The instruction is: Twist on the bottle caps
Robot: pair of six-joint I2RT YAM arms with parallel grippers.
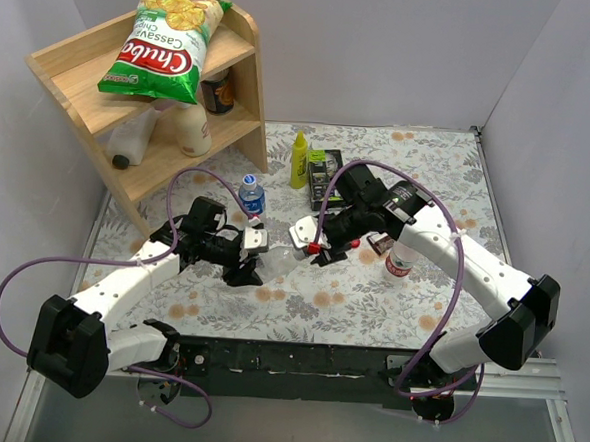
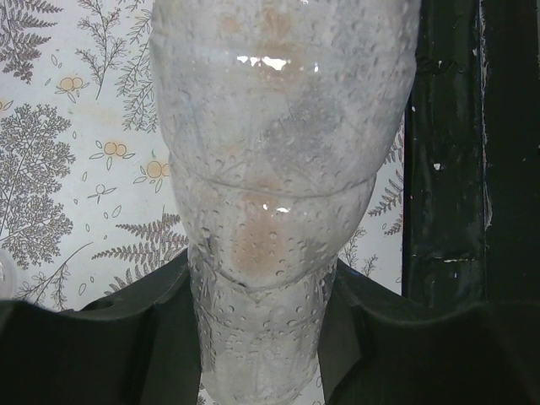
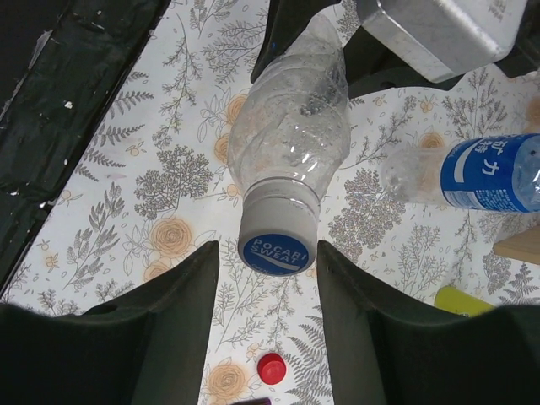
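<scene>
**A:** Top view, go.
**B:** The unlabelled bottle (image 1: 281,248) lies sideways in the middle, between the arms, and looks to be off the floral surface (image 1: 369,316). Its long axis runs roughly 9 to 3 o'clock, with the neck end toward 3. The left pincer (image 1: 261,249) clamps the body end and the right pincer (image 1: 311,240) sits at the neck. A red cap (image 1: 314,249) lies loose on the surface right by the neck. The blue-labelled bottle (image 1: 252,193) stands at 12 o'clock from the left pincer, and the red-and-white bottle (image 1: 400,260) stands at 3 o'clock, well apart.

**A:** Left wrist?
**B:** The clear body fills the frame, axis 12 to 6. The left jaws squeeze it from both sides, so it is held.

**A:** Right wrist?
**B:** A blue cap (image 3: 277,251) sits on the neck, its face toward the camera. The bottle runs from 1 o'clock down to 6, cap end at 6. The right jaws stand apart, one on each side of the cap with slim gaps, gripping nothing. The red cap lies at 6 o'clock on the surface. I can't tell how far the cap is threaded on.

**A:** How to do the step well?
**B:** My judgement:
- Close the right jaws squarely on the cap's side wall.
- Keep the wrist's roll in line with the bottle's axis.
- Twist while the left pincer keeps the body from spinning.
- The thin plastic probably dents, so hold it firmly without crushing.
- A skewed cap would cross-thread.
</scene>
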